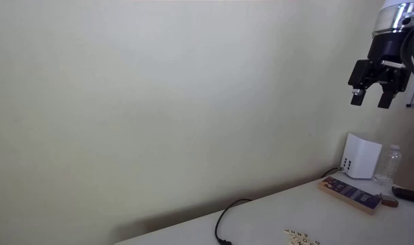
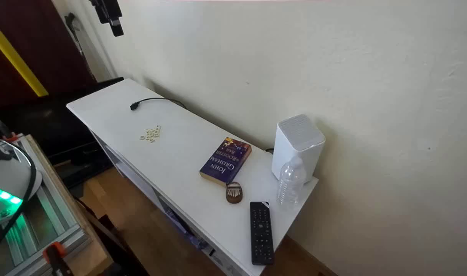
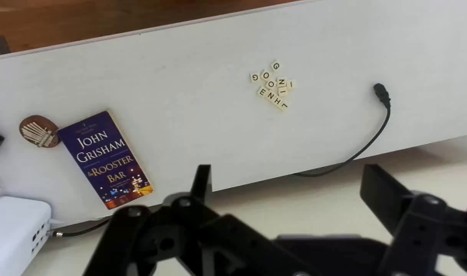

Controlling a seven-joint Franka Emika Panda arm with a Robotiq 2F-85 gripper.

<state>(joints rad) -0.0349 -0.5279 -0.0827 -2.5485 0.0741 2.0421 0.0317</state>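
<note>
Black remote control shows whole in an exterior view; my wrist view catches only its end. Cream letter tiles, dark-lettered, lie flat in a loose cluster on the white table between a black power cord and the John Grisham paperback, while my pincer is released well above the table, fingers spread. Clear plastic bottle, contents too indistinct for me to tell, stands upright just beside the white router.

On the counter, a book lies just beside a kalimba, a remote lies near a bottle, and a router stands just beside the bottle.
</note>
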